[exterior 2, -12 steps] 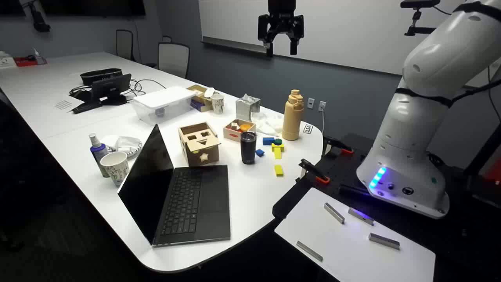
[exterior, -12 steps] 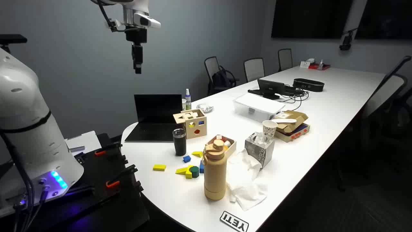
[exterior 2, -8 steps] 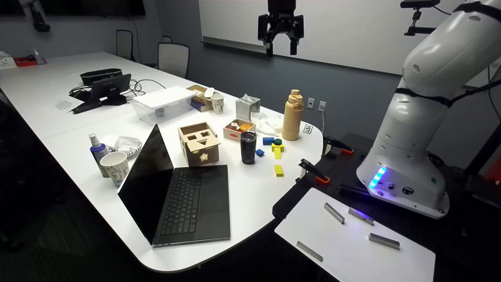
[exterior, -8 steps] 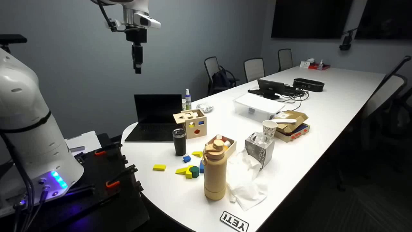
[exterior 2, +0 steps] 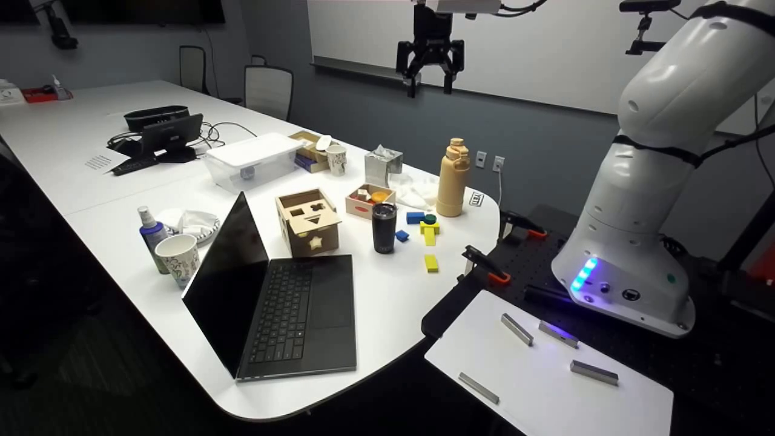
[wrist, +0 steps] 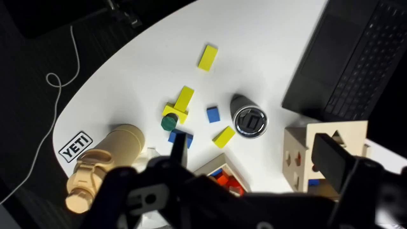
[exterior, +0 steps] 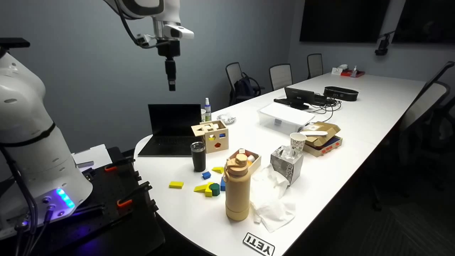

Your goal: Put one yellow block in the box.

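Pale wood forms the box, mid-frame in an exterior view; a lone yellow block lies lower left of centre, the gripper hangs upper left. In an exterior view its jaws stand wide apart, upper centre, a black tumbler between box and block. In the wrist view the box is lower right, partly behind the gripper, the block upper centre.

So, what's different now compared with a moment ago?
The claw has come down a little and moved outward, away from the robot's base. Nothing was grabbed or let go: it's open and empty, as before. The yellow blocks, wooden box with holes and bottle stayed put.
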Robot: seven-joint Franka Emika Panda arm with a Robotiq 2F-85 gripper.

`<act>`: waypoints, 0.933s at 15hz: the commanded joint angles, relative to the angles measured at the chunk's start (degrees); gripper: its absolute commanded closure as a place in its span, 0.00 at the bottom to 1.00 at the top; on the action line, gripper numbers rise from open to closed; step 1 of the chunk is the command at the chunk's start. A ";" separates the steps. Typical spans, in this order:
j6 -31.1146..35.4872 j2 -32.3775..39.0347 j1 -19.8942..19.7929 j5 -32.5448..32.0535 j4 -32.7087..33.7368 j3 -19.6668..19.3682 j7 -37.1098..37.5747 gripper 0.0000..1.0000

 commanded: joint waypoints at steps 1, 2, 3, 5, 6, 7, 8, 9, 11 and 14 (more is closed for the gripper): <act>13.46 8.20 -3.98 -3.51 -3.02 -2.14 4.06 0.00; 17.81 10.78 -4.91 -4.47 -4.04 -2.87 5.19 0.00; 22.58 13.86 -5.75 -4.88 -5.38 -3.91 6.10 0.00; 30.18 19.30 -6.70 -5.46 -7.30 -5.70 8.65 0.00; 33.16 21.87 -6.68 -5.36 -8.00 -6.49 9.88 0.00; 35.95 24.41 -6.29 -4.68 -8.65 -7.34 10.82 0.00; 38.34 26.92 -5.71 -3.77 -9.13 -8.13 11.33 0.00; 40.07 28.92 -5.00 -3.09 -9.61 -8.71 12.16 0.00; 44.02 33.06 -3.30 -3.14 -10.75 -10.18 15.18 0.00; 50.30 39.88 0.51 -2.26 -11.72 -12.78 19.68 0.00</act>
